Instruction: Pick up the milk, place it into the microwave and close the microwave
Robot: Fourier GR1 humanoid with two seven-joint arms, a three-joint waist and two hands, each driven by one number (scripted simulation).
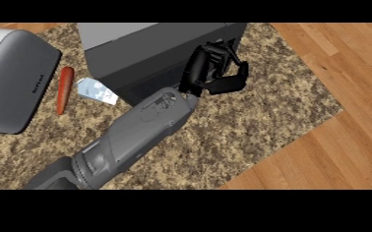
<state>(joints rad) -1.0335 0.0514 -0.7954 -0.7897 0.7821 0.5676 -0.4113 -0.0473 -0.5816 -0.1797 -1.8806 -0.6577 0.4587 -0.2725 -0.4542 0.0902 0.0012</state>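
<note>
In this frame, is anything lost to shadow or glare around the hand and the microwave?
Head view: lighting is flat with no glare. The black hand blends into the dark microwave front, so its finger outlines are hard to read there. The milk and the carrot show clearly on the speckled counter.

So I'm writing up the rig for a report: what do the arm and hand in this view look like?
One arm shows: a smooth grey forearm, rounded and tapering toward the wrist, with a faint outline marking on its upper shell and a darker grey collar near the view's lower edge. It ends in a black hand built of slim, blocky finger segments and a thumb. No cables or sleeves show.
</note>
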